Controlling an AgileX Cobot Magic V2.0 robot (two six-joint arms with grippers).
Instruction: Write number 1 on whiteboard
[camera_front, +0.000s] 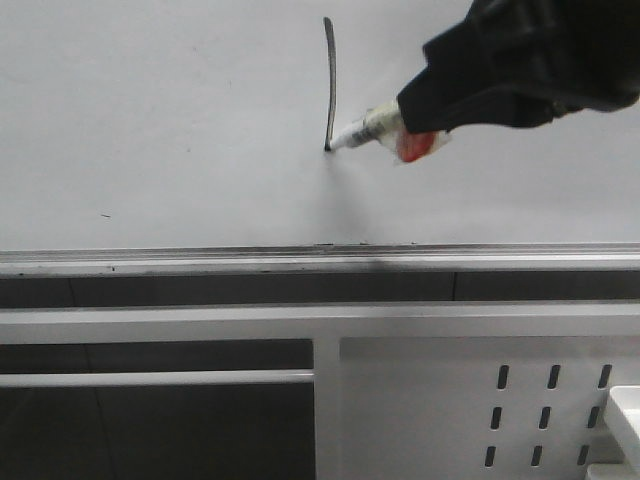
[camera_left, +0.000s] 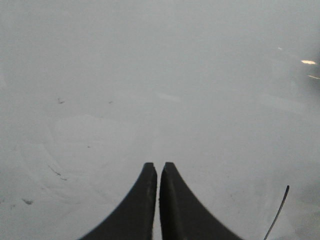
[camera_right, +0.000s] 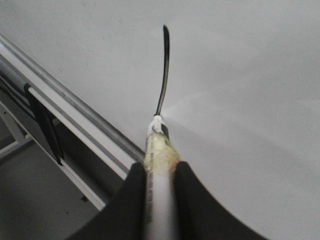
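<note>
The whiteboard (camera_front: 150, 120) is a glossy pale grey board with a silver rail along its lower edge. The number 1 (camera_front: 331, 85) is a thin, slightly curved black stroke on it, also seen in the right wrist view (camera_right: 164, 70) and at the edge of the left wrist view (camera_left: 278, 212). My right gripper (camera_right: 159, 167) is shut on a white marker pen (camera_front: 362, 128), whose tip touches the board at the stroke's lower end. The pen also shows in the right wrist view (camera_right: 159, 150). My left gripper (camera_left: 158, 167) is shut and empty over bare board (camera_left: 160, 75).
The silver rail (camera_front: 200, 260) runs below the board, also in the right wrist view (camera_right: 65, 105). Under it are white frame bars (camera_front: 320, 322) and a white perforated metal panel (camera_front: 450, 400). A few tiny dark specks (camera_left: 60, 101) mark the board.
</note>
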